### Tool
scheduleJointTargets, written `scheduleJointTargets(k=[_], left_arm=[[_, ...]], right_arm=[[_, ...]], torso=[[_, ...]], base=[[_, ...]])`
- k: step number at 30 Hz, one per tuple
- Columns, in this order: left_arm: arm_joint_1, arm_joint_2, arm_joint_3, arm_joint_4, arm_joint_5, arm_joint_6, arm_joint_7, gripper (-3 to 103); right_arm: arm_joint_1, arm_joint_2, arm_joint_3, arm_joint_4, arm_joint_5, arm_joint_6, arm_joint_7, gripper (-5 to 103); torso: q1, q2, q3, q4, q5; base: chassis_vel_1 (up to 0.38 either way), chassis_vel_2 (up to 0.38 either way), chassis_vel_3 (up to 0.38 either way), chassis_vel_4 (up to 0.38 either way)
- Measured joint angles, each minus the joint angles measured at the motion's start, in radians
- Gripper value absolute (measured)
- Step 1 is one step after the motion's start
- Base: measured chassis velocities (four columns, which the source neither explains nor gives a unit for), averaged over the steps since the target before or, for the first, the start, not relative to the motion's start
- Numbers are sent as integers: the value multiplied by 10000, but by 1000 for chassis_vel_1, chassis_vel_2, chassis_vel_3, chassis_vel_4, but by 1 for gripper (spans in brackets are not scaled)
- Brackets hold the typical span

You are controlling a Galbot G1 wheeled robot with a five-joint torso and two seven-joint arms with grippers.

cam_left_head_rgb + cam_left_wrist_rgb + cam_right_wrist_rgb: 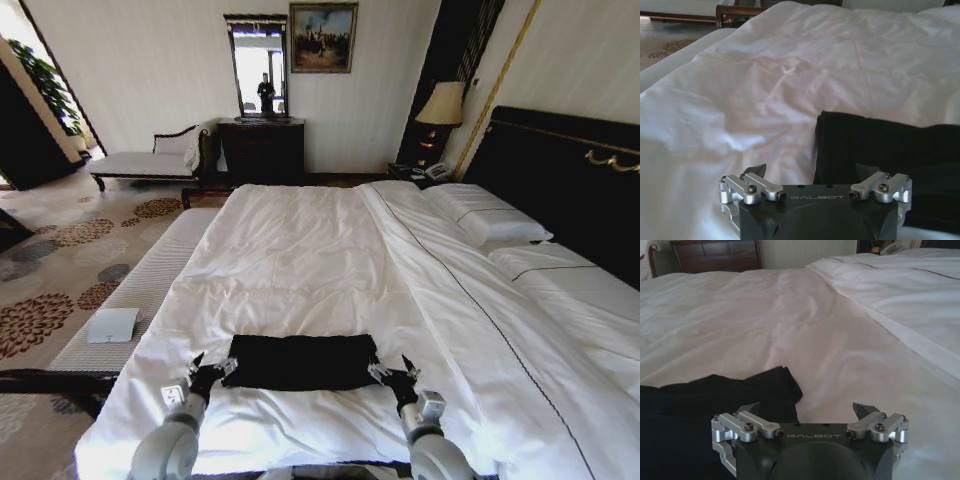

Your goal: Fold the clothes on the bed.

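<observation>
- Black T-shirt (302, 361), folded into a flat rectangle, lies on the white duvet (300, 260) near the bed (560, 180) foot edge.
- Left gripper (207, 371): jaws wide open, empty, at the shirt's left end.
- Right gripper (393, 371): jaws wide open, empty, at its right end.

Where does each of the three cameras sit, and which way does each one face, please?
Head view: on the robot's head, looking down the large white bed; both arms and the folded black soft-fabric T-shirt show.
Left wrist view: behind the open left gripper, at the shirt's left end.
Right wrist view: behind the open right gripper, at its right end.
All three share the shirt and white duvet.
</observation>
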Motion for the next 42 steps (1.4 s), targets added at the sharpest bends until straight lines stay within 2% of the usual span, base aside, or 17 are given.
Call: scheduleJointTargets(k=[3, 4, 6, 7, 11, 13, 14, 16, 19, 20, 23, 25, 27, 30, 33, 36, 42], left_arm=[[191, 72, -185, 211, 22, -188, 114, 100], [213, 123, -498, 260, -345, -373, 231, 100], [209, 133, -625, 238, -562, -406, 245, 100], [185, 165, -914, 125, -1048, -427, 274, 100], [11, 308, -1415, 43, -1373, -426, 343, 100], [-330, 475, -1922, 8, -1899, -371, 353, 100], [-330, 475, -1922, 8, -1899, -371, 353, 100], [-550, 548, -2176, -70, -2510, -367, 343, 100], [-1388, 611, -2809, -192, -4533, -443, -16, 100], [-1388, 611, -2809, -192, -4533, -443, -16, 100], [-2187, 626, -3226, 24, -6007, -488, -516, 100], [-2453, 734, -3432, 347, -6486, -447, -436, 100], [-2466, 775, -3465, 444, -6456, -432, -328, 100], [-2221, 1086, -3392, 1393, -5085, -410, 435, 100], [-2109, 1071, -3307, 1754, -4829, -490, 586, 100], [-1992, 760, -3291, 1927, -5373, -614, 731, 100], [-1976, 461, -3502, 1766, -6054, -868, 1063, 100]], right_arm=[[90, 98, 198, -343, 113, 304, 0, 100], [301, 219, 406, -719, 79, 810, -36, 100], [410, 248, 482, -863, 56, 990, -62, 100], [713, 272, 648, -1164, 70, 1327, -140, 100], [1217, 210, 782, -1435, 502, 1449, -201, 100], [1614, 87, 784, -1522, 1343, 1327, -408, 100], [1614, 87, 784, -1522, 1343, 1327, -408, 100], [1781, -11, 716, -1508, 2144, 1072, -507, 100], [1766, -130, 563, -946, 3776, 637, -612, 100], [1766, -130, 563, -946, 3776, 637, -612, 100], [1166, -40, 503, 396, 4821, 340, -143, 100], [703, 55, 428, 1244, 4935, 255, 175, 100], [633, 68, 413, 1355, 4913, 245, 204, 100], [457, 147, 291, 1615, 4601, 137, 416, 100], [524, 185, 274, 1443, 4473, 96, 541, 100], [449, 320, 208, 1475, 4631, -218, 851, 100], [738, 538, 31, 739, 4443, -344, 789, 100]], torso=[[-1, 1, 0, 1, -1], [-1, 1, 0, -5, -1], [-1, 1, -1, -6, 0], [0, 0, 0, -3, -1], [1, -1, 0, 0, 1], [0, 0, 0, -5, -1], [0, 0, 0, -5, -1], [0, 0, 0, -1, -3], [1, 0, 1, 0, -2], [1, 0, 1, 0, -2], [1, 0, 0, -6, -2], [1, 0, 0, -8, -5], [1, 0, 0, -8, -4], [0, 1, -1, -2, -4], [0, 0, -1, 2, -4], [2, 0, 0, -3, -3], [-1, 1, -2, -5, 3]], base=[[0, 0, 0, 0], [0, 0, 0, 0], [0, 0, 0, 0], [0, 0, 0, 0], [0, 0, 0, 0], [0, 0, 0, 0], [0, 0, 0, 0], [0, 0, 0, 0], [0, 0, 0, 0], [0, 0, 0, 0], [0, 0, 0, 0], [0, 0, 0, 0], [0, 0, 0, 0], [0, 0, 0, 0], [0, 0, 0, 0], [0, 0, 0, 0], [0, 0, 0, 0]])
